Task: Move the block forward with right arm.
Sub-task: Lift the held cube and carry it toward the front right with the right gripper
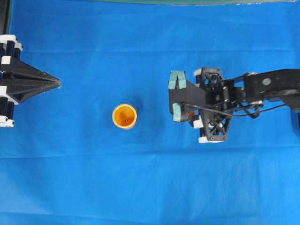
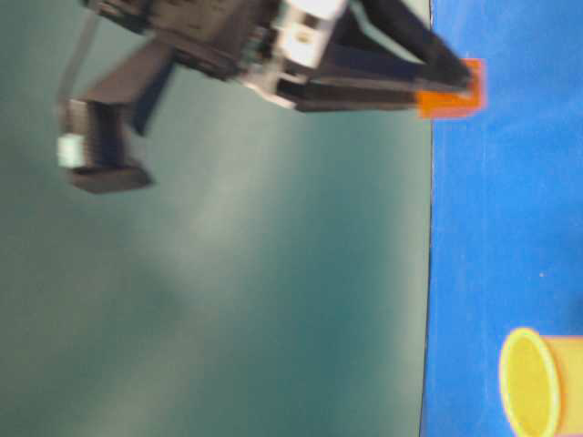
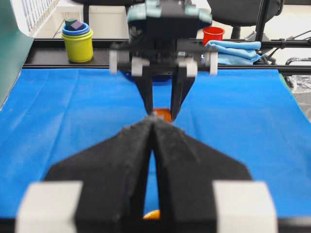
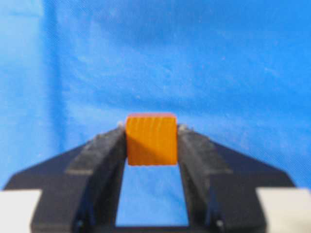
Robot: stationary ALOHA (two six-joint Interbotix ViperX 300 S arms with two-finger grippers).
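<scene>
1 view looks straight down, 1 skims table level, 2 wrist views sit close; all share the blue cloth (image 1: 70, 178).

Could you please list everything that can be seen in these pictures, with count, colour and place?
block: one, orange, between the right gripper's fingertips.
cup: one, orange-yellow, upright on the cloth, centre-left in the overhead view, apart from both grippers.
cloth: one, blue, covering the table.
stacked cups: one stack, yellow-green outermost, on the ledge beyond the cloth.
red cup: one, red, beyond the cloth, beside a folded light-blue towel.
left gripper: one, black, shut and empty, at the left edge in the overhead view.
right gripper: one, black, closed on the block.
</scene>
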